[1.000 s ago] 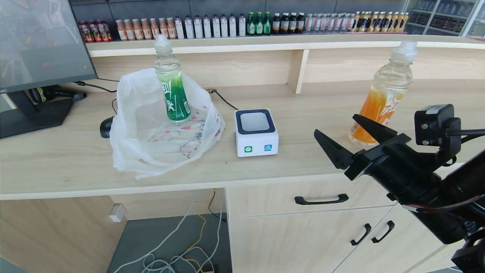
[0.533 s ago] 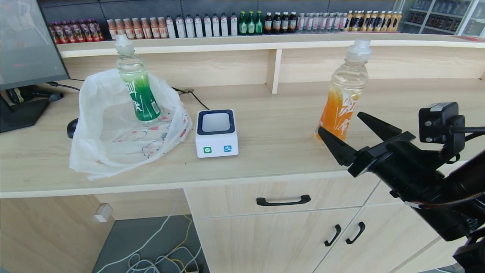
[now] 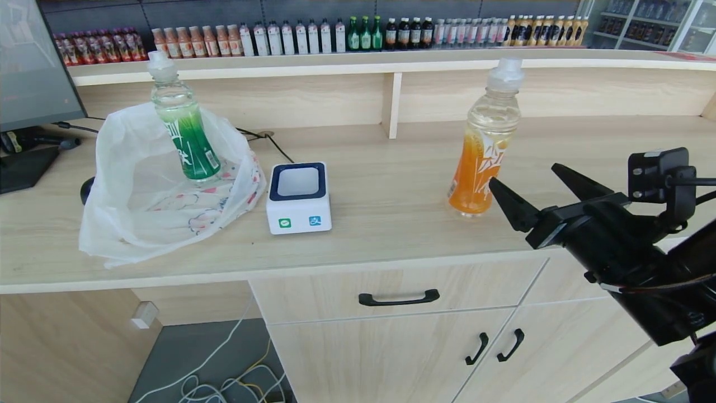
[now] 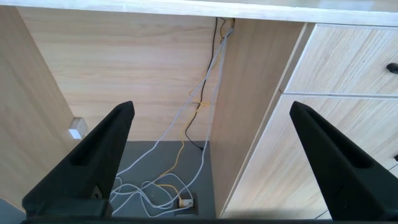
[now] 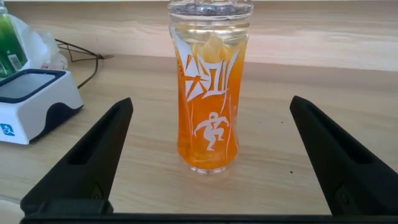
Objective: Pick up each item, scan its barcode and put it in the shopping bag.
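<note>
Backing wooden counter (image 3: 391,184), bottle row (image 3: 313,37)

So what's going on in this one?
A checkout run, partway through. The green bottle stands upright in the shopping bag on the counter, beside the white scanner. The orange bottle stands on the counter, not yet picked up. The right gripper is open, lined up with it and not touching. The left gripper is open and low, facing the cable space under the counter, holding nothing.
</note>
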You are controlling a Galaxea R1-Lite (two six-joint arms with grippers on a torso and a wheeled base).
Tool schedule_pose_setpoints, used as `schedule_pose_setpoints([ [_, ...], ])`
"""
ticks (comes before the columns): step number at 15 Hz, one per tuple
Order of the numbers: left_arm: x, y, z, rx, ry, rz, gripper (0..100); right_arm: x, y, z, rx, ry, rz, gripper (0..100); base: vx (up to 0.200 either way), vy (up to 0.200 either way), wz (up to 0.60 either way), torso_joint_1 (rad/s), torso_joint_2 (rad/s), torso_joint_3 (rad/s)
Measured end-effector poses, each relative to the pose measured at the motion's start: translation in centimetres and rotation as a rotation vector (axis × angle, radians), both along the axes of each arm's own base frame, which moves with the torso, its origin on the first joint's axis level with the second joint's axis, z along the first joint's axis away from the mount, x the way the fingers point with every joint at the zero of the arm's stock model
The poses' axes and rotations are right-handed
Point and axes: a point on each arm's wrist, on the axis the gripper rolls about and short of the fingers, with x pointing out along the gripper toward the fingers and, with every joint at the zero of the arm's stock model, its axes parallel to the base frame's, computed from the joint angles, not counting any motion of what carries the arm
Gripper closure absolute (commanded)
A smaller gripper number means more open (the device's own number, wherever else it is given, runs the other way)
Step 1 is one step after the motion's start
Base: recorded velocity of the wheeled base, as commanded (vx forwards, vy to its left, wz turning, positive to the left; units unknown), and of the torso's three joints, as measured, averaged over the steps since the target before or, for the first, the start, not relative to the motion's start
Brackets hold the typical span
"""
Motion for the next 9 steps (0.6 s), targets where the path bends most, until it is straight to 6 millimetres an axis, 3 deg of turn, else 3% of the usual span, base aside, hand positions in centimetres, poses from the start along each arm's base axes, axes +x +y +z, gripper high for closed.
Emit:
schedule_pose_setpoints([
  [9, 0.0, 0.0, 0.0, 0.0, 0.0, 0.0, 0, 2.7, 2.0, 2.4, -0.055, 0.04, 0.016, 0, 0.0, 0.0, 0.0, 0.0, 0.0, 0.0],
])
